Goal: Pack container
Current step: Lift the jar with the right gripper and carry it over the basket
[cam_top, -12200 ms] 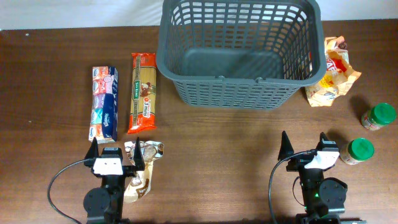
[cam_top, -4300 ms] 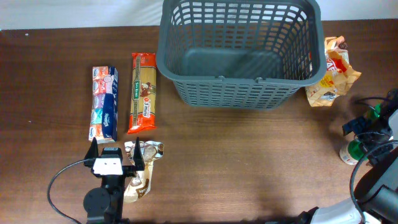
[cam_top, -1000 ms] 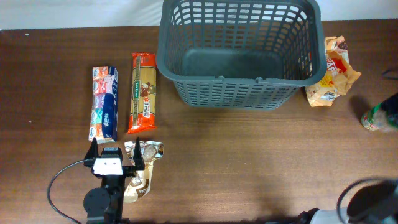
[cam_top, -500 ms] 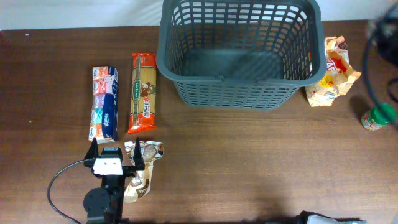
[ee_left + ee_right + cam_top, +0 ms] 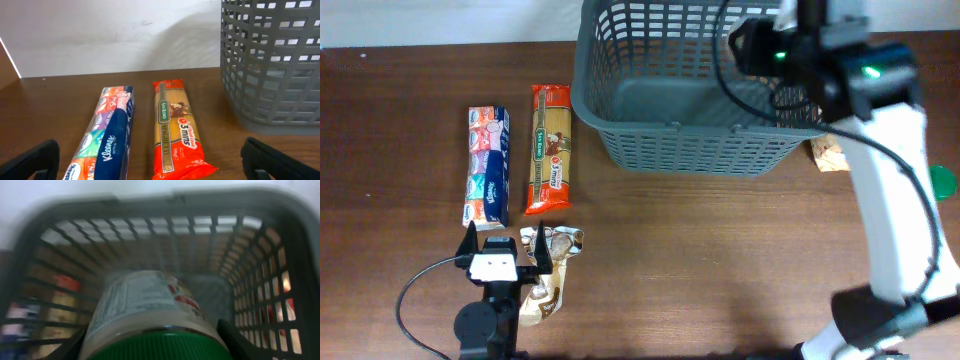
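Though lattice-sided, solid-bottomed grey container (image 5: 680, 150)

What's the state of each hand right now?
Left hand: open, empty.
Right hand: closed on a green-lidded jar, over the basket.

Counts:
- Basket (image 5: 705, 150), big, grey: one.
- Jars with green lids: two. Table jar (image 5: 943, 180) peeks out at right edge. Held jar (image 5: 145, 310) fills right wrist view.
- Tissue pack (image 5: 487, 165), blue: one.
- Spaghetti pack (image 5: 550, 148), orange: one.
- Crumpled packet (image 5: 548, 275), shiny: one.
- Snack bag (image 5: 823, 152), mostly hidden behind arm: one.
- Robot arms: two. Left arm (image 5: 485, 320), right arm (image 5: 890, 200).
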{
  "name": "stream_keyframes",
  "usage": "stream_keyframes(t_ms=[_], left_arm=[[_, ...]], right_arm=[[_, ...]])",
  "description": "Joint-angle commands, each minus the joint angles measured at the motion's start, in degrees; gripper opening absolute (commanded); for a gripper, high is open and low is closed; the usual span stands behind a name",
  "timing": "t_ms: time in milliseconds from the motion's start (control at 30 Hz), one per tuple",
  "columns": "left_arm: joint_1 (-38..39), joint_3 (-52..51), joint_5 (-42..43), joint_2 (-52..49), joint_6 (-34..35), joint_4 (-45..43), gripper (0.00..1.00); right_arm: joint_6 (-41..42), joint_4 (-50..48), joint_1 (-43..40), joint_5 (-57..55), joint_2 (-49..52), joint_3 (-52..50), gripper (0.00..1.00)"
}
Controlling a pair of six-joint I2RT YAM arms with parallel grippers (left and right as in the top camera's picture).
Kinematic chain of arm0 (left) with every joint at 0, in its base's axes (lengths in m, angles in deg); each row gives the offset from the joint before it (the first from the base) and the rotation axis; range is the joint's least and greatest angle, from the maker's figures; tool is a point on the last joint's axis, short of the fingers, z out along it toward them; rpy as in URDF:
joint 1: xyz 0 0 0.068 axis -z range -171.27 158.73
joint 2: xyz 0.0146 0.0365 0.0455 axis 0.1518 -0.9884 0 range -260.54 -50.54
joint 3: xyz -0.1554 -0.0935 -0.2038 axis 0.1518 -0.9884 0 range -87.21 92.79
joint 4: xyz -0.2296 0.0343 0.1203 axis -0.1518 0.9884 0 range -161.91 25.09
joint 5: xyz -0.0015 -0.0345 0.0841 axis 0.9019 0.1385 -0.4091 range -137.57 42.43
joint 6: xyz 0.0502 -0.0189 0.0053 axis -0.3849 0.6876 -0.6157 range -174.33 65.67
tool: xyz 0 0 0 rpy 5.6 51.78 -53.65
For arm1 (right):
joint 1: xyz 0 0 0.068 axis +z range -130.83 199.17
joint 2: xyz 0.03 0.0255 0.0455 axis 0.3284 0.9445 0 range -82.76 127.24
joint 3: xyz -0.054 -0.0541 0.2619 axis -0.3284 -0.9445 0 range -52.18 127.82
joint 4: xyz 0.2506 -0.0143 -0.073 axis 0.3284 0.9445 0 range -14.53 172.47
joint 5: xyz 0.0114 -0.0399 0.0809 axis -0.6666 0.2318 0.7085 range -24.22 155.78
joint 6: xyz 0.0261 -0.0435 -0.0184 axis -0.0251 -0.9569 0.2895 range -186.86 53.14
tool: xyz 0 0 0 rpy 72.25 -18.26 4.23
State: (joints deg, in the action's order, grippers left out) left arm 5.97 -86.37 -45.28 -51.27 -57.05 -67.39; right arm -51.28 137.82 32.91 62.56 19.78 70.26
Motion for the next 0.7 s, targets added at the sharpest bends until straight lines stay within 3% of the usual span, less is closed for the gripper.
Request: stream_keyframes(t_ms=[0, 667], left_arm=[[-0.3, -0.3, -0.4, 0.4, 0.6, 0.1, 0.99], [-0.3, -0.3, -0.4, 0.4, 0.6, 0.1, 0.99]], right_arm=[[-1.7, 1.4, -0.3, -6.3, 3.8, 0.7, 0.04], [-3.6, 7.9, -1.4, -3.1, 23.7, 0.7, 0.05]])
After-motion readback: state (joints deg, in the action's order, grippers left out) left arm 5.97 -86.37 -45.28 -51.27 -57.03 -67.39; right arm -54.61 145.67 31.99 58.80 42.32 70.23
